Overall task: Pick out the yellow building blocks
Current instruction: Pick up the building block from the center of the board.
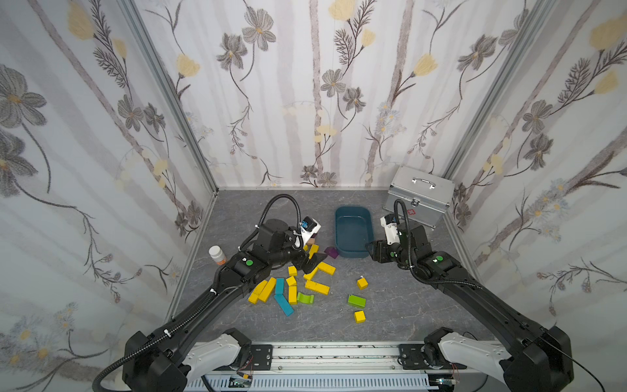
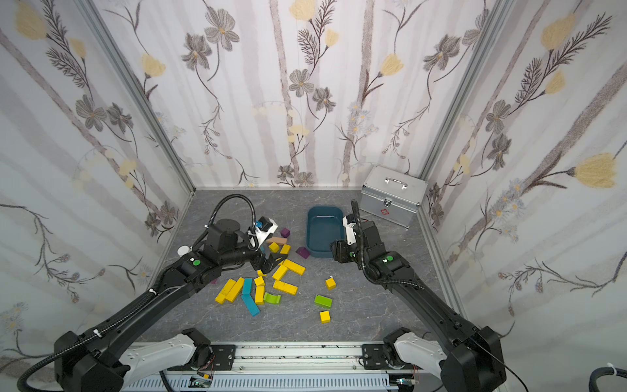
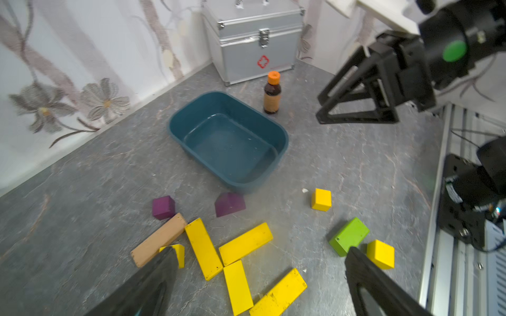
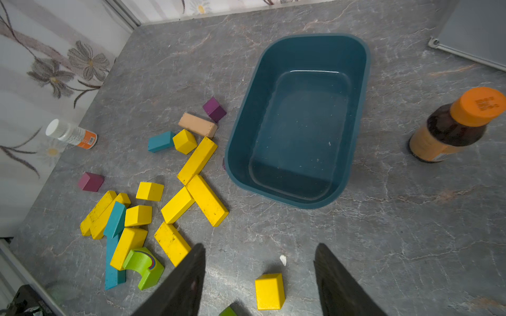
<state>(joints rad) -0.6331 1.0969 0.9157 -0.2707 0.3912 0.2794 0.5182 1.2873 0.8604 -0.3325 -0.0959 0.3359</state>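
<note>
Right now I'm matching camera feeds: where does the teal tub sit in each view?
In a top view: teal tub just below centre.
In a top view: teal tub just below centre.
Left wrist: teal tub near centre.
Right wrist: teal tub above centre.
Shared landmark: silver case.

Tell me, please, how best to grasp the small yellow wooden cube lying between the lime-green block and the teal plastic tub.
Grip the yellow wooden cube across two opposite side faces, coming down from above with the open right gripper: it sits flat, apart from the block pile, so its flanks look free.
</note>
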